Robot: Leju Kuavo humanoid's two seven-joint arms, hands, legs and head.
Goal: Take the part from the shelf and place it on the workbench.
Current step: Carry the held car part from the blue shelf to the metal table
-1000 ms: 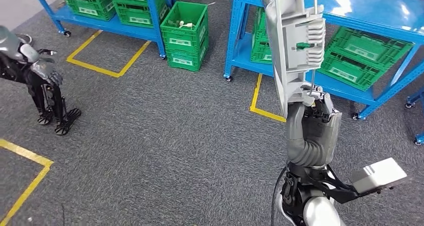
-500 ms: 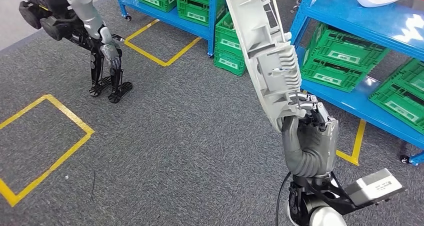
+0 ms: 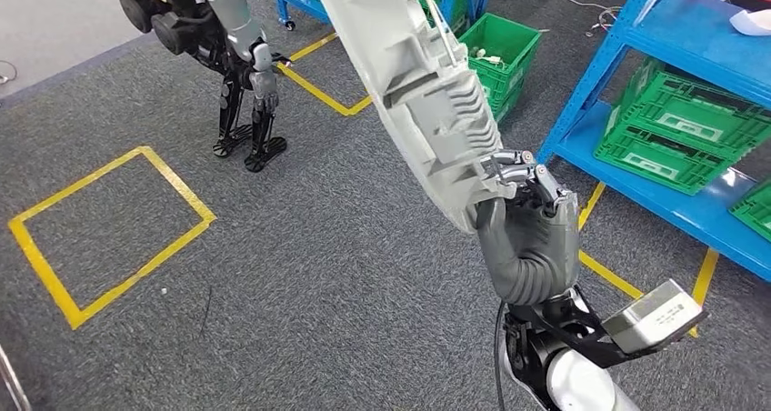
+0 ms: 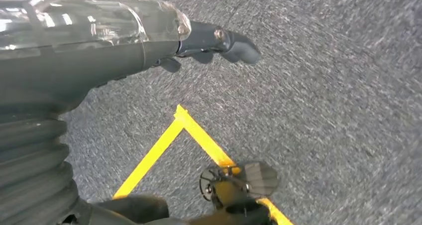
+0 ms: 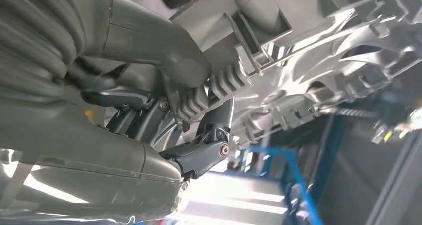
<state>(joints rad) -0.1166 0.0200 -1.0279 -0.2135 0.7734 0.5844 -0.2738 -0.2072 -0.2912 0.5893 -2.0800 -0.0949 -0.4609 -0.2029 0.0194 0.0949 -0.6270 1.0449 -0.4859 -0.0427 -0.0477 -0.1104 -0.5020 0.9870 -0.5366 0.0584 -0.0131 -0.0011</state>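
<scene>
A long light-grey moulded plastic part (image 3: pixel 409 84) with ribs and clips on its inner face rises from my right hand (image 3: pixel 527 229), which grips its lower end. In the head view the part leans up and to the left, in front of my body. The right wrist view shows the thumb and fingers (image 5: pixel 199 80) clamped on a ribbed edge of the part (image 5: pixel 318 41). My left hand (image 4: pixel 149 41) hangs over the grey carpet, holding nothing, its dark fingers (image 4: pixel 239 48) loosely extended.
Another humanoid robot (image 3: pixel 227 47) stands at the upper left. Blue shelving (image 3: pixel 673 75) with green crates (image 3: pixel 686 129) runs along the right; two stacked green crates stand on the floor. Yellow tape (image 3: pixel 109 229) marks squares on the grey carpet.
The whole picture has shifted to the right, so the camera has turned left. The part in my right hand now leans further to the left in the picture.
</scene>
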